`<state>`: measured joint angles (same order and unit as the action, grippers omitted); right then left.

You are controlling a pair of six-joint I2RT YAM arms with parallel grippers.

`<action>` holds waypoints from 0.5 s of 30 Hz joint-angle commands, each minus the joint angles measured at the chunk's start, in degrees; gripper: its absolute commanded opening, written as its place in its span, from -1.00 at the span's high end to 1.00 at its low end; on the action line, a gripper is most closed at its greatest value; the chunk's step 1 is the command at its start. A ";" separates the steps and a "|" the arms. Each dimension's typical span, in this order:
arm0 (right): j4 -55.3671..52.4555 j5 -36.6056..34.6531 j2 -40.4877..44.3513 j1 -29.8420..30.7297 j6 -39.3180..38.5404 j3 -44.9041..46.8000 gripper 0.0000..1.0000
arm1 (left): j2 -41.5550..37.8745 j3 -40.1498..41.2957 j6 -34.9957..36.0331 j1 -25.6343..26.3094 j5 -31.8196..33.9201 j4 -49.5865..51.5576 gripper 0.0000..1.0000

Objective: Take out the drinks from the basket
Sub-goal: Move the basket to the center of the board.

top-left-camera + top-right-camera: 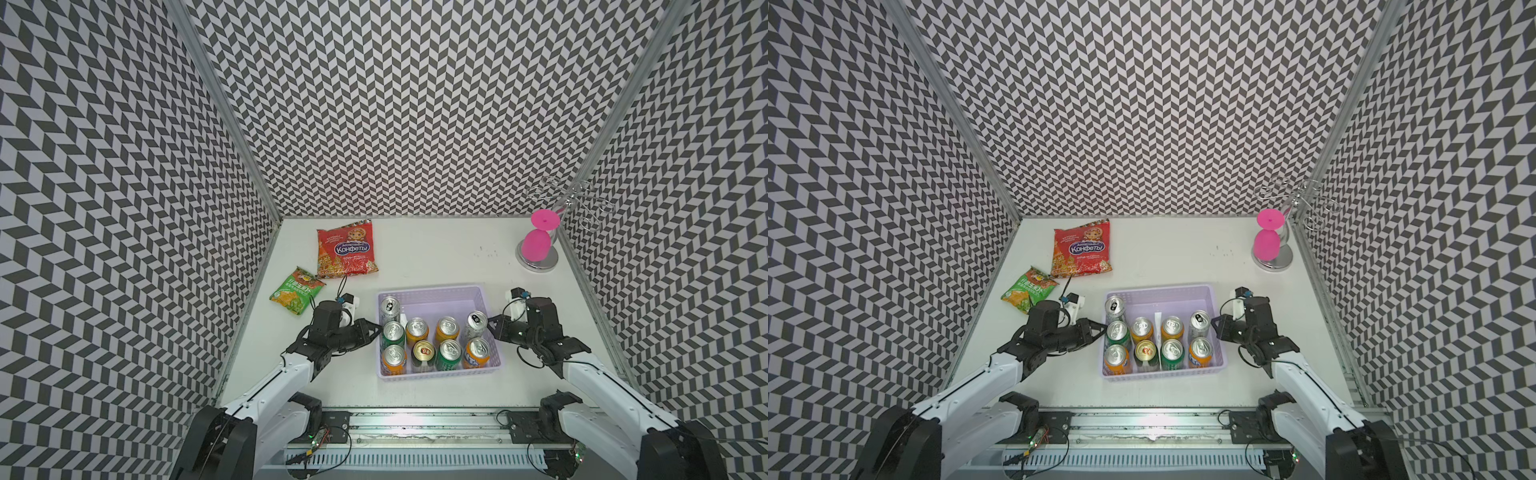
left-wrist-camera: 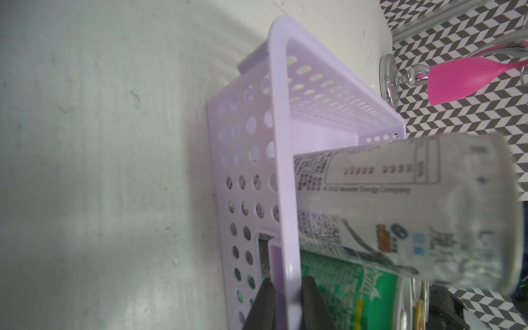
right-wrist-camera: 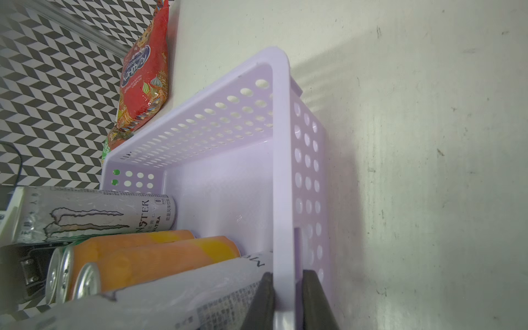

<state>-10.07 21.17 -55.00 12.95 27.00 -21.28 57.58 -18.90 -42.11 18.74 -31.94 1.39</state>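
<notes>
- ok so all nine small metal cans [image 1: 447,328] with pull-tab tops are standing upright inside the shallow rectangular lavender plastic basket [image 1: 432,290] with the holey sides, which sits flat on the white table [image 1: 436,249] between the two arms
- along the basket's left wall, far to near: a slim silver can [image 1: 390,307], a green can [image 1: 393,332], an orange can [image 1: 393,358]
- the other six are packed in two rows in the near half: two orange ones and a second slim silver in the farther row, then a dark green gold-topped can [image 1: 423,355], another green and the fourth orange nearest the arms
- left gripper [image 2: 287,303] is clenched on the basket's left wall; the left wrist view shows one dark finger [image 2: 263,308] outside the wall and the other inside, right up against the green can
- right gripper [image 3: 288,303] is doing the same on the right wall, clamped tight with the rim between its fingers, the inner one beside the second slim silver can
- far left of the table: a red crinkly snack bag [image 1: 346,249] and a smaller green snack bag [image 1: 296,291], close together
- far right corner: a pink upturned goblet [image 1: 537,241] on a chrome wire rack [image 1: 573,199], well apart from the basket
</notes>
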 commanded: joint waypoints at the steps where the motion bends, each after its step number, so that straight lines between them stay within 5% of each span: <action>1: 6.64 -0.65 -1.35 0.18 0.86 -2.05 0.89 | 0.97 -2.50 2.40 0.84 1.98 -5.63 1.00; 15: 13.40 -4.41 -11.37 0.15 -1.64 -9.14 0.90 | 13.55 -11.75 5.88 0.78 5.78 -12.32 1.00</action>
<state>-6.31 17.45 -64.42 12.95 25.91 -26.61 69.45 -26.63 -40.23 18.90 -27.73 -2.24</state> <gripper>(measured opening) 0.166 0.177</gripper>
